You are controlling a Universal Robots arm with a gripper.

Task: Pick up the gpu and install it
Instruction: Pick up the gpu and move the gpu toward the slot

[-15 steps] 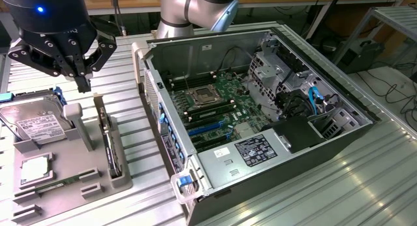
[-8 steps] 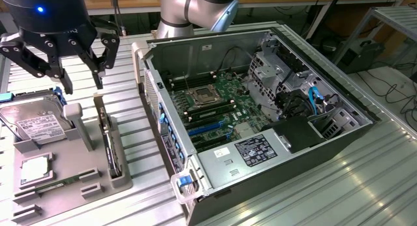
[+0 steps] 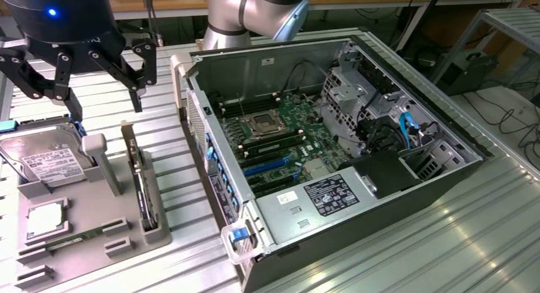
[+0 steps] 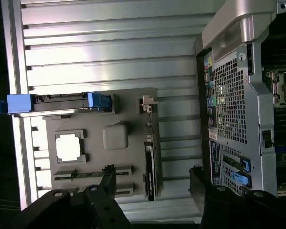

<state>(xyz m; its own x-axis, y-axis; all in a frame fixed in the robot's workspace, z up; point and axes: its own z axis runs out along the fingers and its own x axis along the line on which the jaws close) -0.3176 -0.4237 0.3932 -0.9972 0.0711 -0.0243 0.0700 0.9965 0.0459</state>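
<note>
The gpu (image 3: 148,201) is a thin dark card standing on edge in a slot along the side of the grey tray (image 3: 88,204) nearest the computer. In the wrist view the gpu (image 4: 150,167) lies directly below, between my two fingers. My gripper (image 3: 103,100) hangs above the tray's far end, open, with nothing between its black fingers (image 3: 136,93). From the wrist camera, the gripper (image 4: 152,183) straddles the card's line from well above. The open computer case (image 3: 337,135) stands on the exterior view's right of the tray, its motherboard with blue card slots (image 3: 270,168) exposed.
The tray also holds a silver hard drive (image 3: 47,160) with blue rails, a processor chip (image 3: 47,220), a green memory stick (image 3: 80,237) and a grey block (image 3: 97,161). Everything rests on a ribbed metal table (image 3: 472,242). The case's rear wall (image 4: 233,95) stands close beside the tray.
</note>
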